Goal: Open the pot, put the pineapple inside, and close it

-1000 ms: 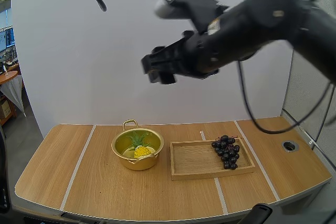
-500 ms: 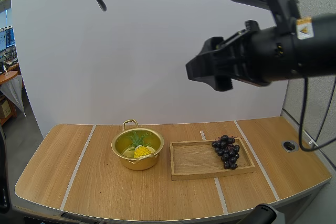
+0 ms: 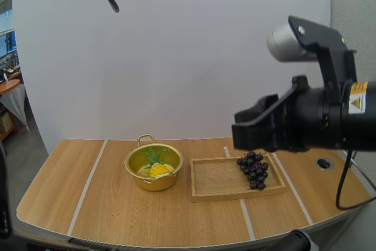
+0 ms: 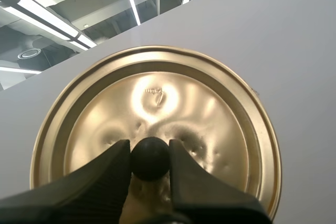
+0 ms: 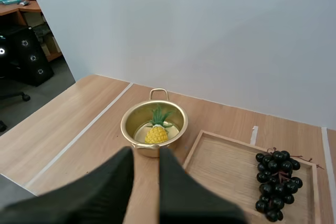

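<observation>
A gold pot [image 3: 154, 167] stands open on the table, left of the middle, with a yellow pineapple [image 3: 158, 169] with green leaves inside it. In the right wrist view the pot [image 5: 154, 123] and pineapple [image 5: 155, 131] lie ahead of my right gripper [image 5: 146, 151], which is high above the table and open wide, holding nothing. In the high view that gripper [image 3: 251, 134] hangs at the right, above the tray. My left gripper [image 4: 150, 157] is shut on the black knob of the gold lid [image 4: 210, 129], held up in the air.
A wooden tray [image 3: 218, 181] lies right of the pot with a bunch of dark grapes [image 3: 254, 170] at its right end. White tape lines cross the tabletop. A round grommet hole [image 3: 324, 163] sits near the table's right edge.
My right arm has swung from the upper middle of the high view to the right and lower. Pot, pineapple, tray and grapes have not moved.
</observation>
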Controlling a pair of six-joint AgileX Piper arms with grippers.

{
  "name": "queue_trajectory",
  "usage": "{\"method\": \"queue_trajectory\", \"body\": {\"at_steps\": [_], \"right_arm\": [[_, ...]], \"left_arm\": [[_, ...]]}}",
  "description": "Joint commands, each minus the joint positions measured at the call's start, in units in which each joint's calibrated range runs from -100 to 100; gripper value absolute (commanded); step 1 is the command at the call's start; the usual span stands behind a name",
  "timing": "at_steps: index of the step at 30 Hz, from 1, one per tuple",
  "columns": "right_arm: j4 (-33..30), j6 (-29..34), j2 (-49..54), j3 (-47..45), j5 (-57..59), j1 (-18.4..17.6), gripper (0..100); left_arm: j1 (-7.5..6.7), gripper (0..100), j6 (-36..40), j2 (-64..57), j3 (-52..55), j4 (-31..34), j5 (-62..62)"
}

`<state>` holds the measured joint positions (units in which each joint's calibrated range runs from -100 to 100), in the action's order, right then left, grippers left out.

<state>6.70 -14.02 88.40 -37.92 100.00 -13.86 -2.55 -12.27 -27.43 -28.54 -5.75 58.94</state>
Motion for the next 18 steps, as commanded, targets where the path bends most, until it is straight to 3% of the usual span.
{"method": "queue_trajectory", "body": {"at_steps": [1, 10, 18], "right_arm": [[3.1, -0.9, 2.9, -2.6, 0.0, 2.1, 0], [2.7, -1.5, 2.9, -2.6, 0.0, 2.6, 0], [4.6, -1.9, 2.9, -2.6, -2.9, 6.8, 0]], "left_arm": [[-0.13, 0, 0.6, -0.3, -0.5, 0.6, -1.9], [-0.13, 0, 0.6, -0.3, -0.5, 0.6, -1.9], [-0.13, 0, 0.6, -0.3, -0.5, 0.6, -1.9]]}}
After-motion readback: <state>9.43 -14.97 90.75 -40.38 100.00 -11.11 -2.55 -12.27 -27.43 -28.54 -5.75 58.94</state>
